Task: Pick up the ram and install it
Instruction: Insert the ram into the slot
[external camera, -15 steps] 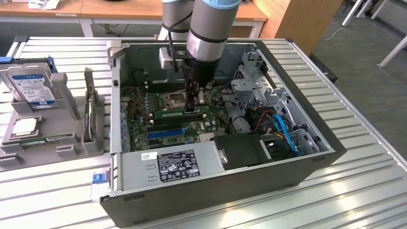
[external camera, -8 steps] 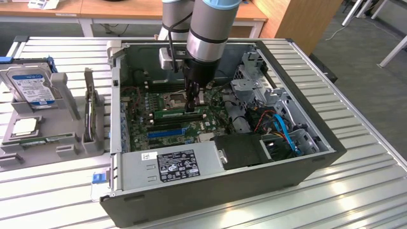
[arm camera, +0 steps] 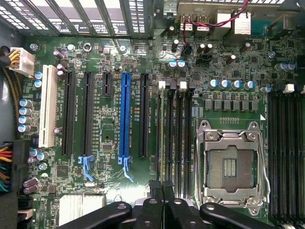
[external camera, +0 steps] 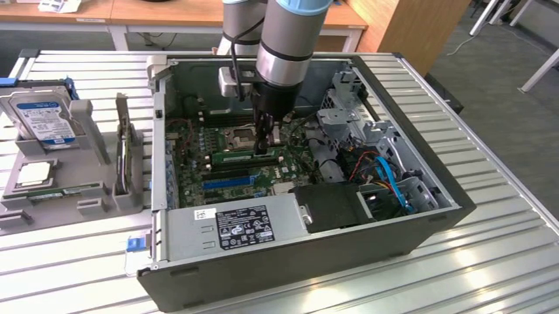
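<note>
One closed pincer [arm camera: 162,184] stands at the ram's [external camera: 245,157] end, grip unclear; the stick lies lengthwise, seated on the motherboard [arm camera: 112,129].

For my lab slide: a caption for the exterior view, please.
Robot arm reaching into an open PC case, jaws shut at the ram beside the CPU socket.

Empty CPU socket [arm camera: 231,164] taken as reference, lever frame shut around bare contacts. Black memory slots [arm camera: 178,133] just beside it. Blue slot [arm camera: 125,119] beyond those, flanked by black slots. White slot [arm camera: 46,106] well apart, past the blue one. Second memory bank [arm camera: 286,152] on the socket's opposite side. Fingers [arm camera: 167,191] pressed together, tips over the memory slots nearest the socket.
</note>
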